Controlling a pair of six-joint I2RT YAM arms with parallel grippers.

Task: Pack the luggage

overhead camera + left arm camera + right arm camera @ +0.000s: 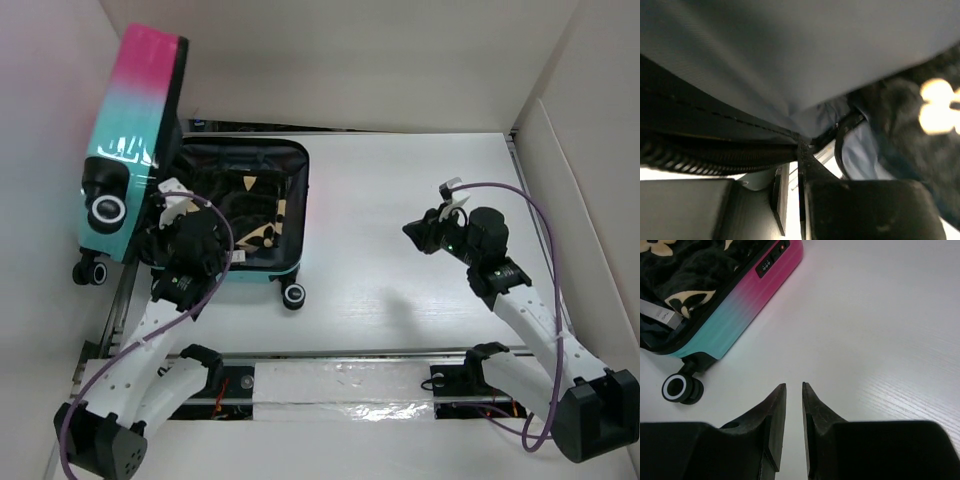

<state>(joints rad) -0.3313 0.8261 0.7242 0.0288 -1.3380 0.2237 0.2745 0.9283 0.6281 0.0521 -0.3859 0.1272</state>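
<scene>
The luggage (296,215) lies open at the left, its pink-to-teal lid (135,110) standing upright against the left wall. A black pouch with tan flowers (255,215) lies in the base. My left gripper (172,200) is at the base's left edge under the lid. In the left wrist view its jaws (792,165) are almost together with the luggage's zippered rim between them, tips against the grey lining (790,50) and zipper. My right gripper (412,232) hovers over bare table, jaws nearly together and empty (794,386). The luggage's shell (747,297) lies ahead and to the left of it.
White walls close in the table on the left, back and right. A black wheel (293,296) sticks out at the luggage's near corner, also in the right wrist view (679,388). A rail with a clear plastic strip (340,385) runs along the near edge.
</scene>
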